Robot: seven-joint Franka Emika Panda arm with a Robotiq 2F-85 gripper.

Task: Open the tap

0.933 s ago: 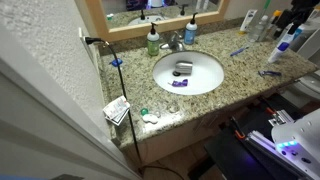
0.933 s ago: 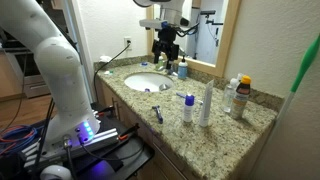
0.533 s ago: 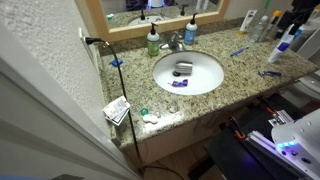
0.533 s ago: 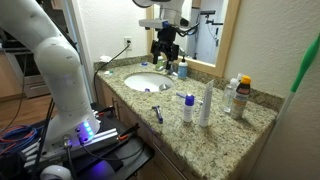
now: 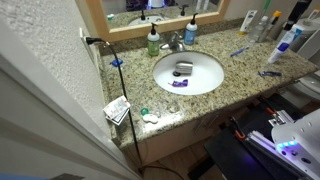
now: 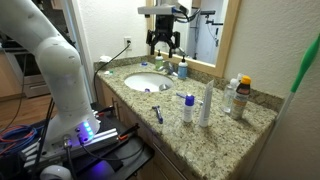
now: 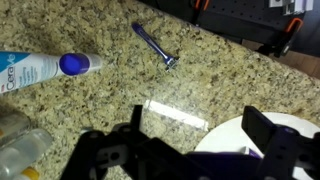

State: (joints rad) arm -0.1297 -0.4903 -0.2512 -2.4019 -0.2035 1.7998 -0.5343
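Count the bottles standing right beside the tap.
2: the green soap bottle on one side of the tap, the blue bottle on the other. None seems hidden.

The white, thick-jointed robot arm (image 6: 48,60) fills the near left of an exterior view. It climbs from its base (image 6: 85,130), which glows with blue lights, and leaves the picture at the top. It comes back at the far centre, where the wrist points straight down. The black two-fingered gripper (image 6: 165,45) hangs from it with jaws spread wide and nothing between them. In the wrist view its dark fingers (image 7: 135,125) stand well apart, holding nothing.
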